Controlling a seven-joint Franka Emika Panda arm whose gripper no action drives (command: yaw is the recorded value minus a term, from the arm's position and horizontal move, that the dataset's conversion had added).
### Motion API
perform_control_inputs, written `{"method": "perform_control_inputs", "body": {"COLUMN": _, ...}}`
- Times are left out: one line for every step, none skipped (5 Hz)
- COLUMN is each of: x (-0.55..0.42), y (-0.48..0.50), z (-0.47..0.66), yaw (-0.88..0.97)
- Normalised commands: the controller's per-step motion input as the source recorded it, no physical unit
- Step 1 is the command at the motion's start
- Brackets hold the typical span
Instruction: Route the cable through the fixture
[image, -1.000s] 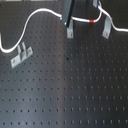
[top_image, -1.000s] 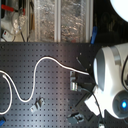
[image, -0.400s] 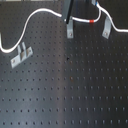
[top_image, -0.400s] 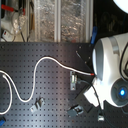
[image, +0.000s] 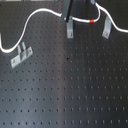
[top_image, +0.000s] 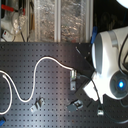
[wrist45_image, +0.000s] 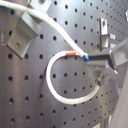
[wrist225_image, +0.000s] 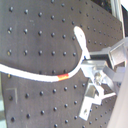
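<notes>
cable (image: 45, 11) lies in white loops on the black pegboard (image: 70, 85). in the first exterior view it runs from that view's left edge, arcs up near the top, drops across the middle clip (image: 70, 29), shows its red band (image: 92, 22) just past it, then passes the right clip (image: 107, 31) and slants off toward the first exterior view's right. a third clip (image: 21, 55) stands at that view's left, with the cable passing just behind it; we cannot tell whether it is seated there.

in the first wrist view the cable (wrist45_image: 55, 75) curls in a tight loop with the red band (wrist45_image: 71, 53) close to the gripper (wrist45_image: 100, 59). its dark fingers taper to a point right by the cable just past the band, and we judge they are pinching it, though the contact itself is too blurred to be sure. the second wrist view shows the cable (wrist225_image: 79, 42) rising beside the metal jaw parts, the band (wrist225_image: 62, 76) lower down.

we read the step as mid-routing: the banded stretch sits between the middle and right clips. the next move likely calls for carrying the held stretch low and taut into a clip's slot, keeping the loop from springing out.
</notes>
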Motion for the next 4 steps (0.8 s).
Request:
{"method": "perform_control_inputs", "body": {"x": -0.043, "y": -0.042, "z": 0.00, "yaw": 0.00}}
{"method": "perform_control_inputs", "body": {"x": 0.001, "y": 0.000, "z": 0.03, "yaw": 0.00}}
{"method": "perform_control_inputs", "body": {"x": 0.006, "y": 0.000, "z": 0.37, "yaw": 0.00}}
{"method": "perform_control_inputs", "body": {"x": 0.004, "y": 0.000, "z": 0.26, "yaw": 0.00}}
